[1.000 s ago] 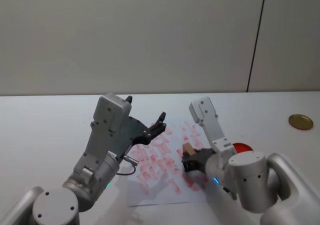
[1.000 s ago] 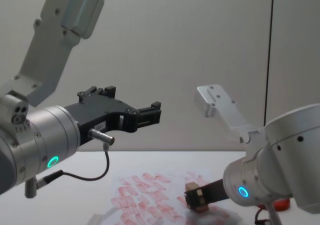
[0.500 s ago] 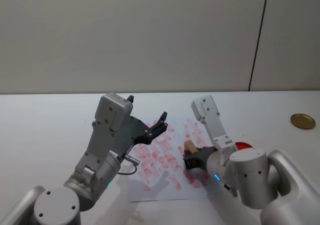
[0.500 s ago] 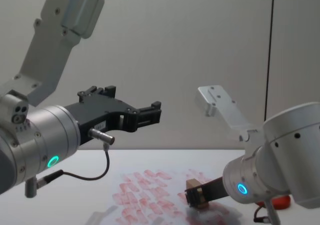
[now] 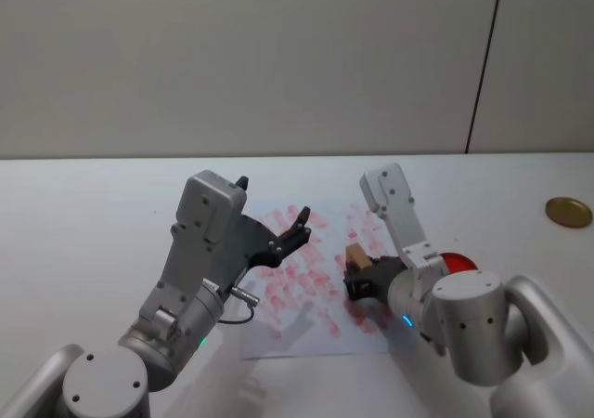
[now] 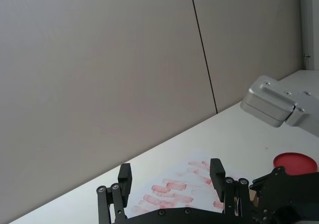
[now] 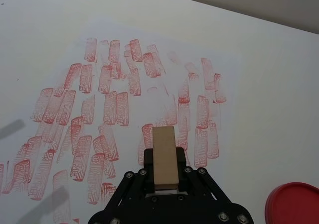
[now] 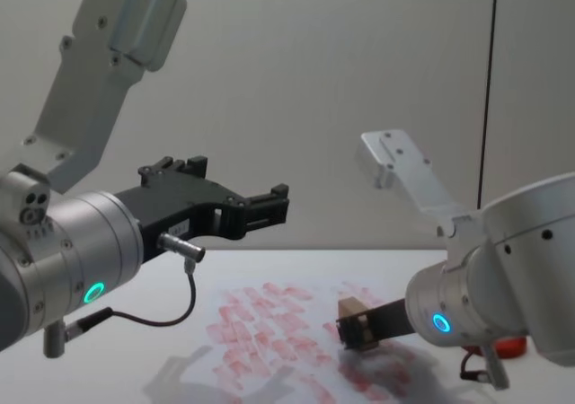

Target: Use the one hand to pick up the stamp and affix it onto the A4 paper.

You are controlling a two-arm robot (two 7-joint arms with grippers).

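My right pincer (image 5: 358, 276) is clamped on the stamp (image 7: 164, 157). The black fingers press on either side of the little wooden block, and its far end sticks out past them. In the wrist view the block sits lengthwise over the rows of red prints on the paper (image 5: 297, 293), toward the sheet's right half. From the chest camera the stamp hangs low over the sheet with a shadow beneath it. I cannot tell whether its face is touching the paper or is just above it. The arm reaches in from the right, with its ring glowing blue-green.

The red ink pad (image 5: 460, 262) lies flat on the tabletop (image 5: 83, 214), just off the paper's right edge and near the right arm's wrist.

My left pincer (image 5: 295, 234) is raised well above the tabletop, over the left part of the sheet. Its two fingers are spread apart and hold nothing. A thin black cable (image 8: 171, 314) loops down from that arm's wrist.

A small brass-coloured disc (image 5: 568, 211) sits far out on the right of the tabletop, well apart from everything else.
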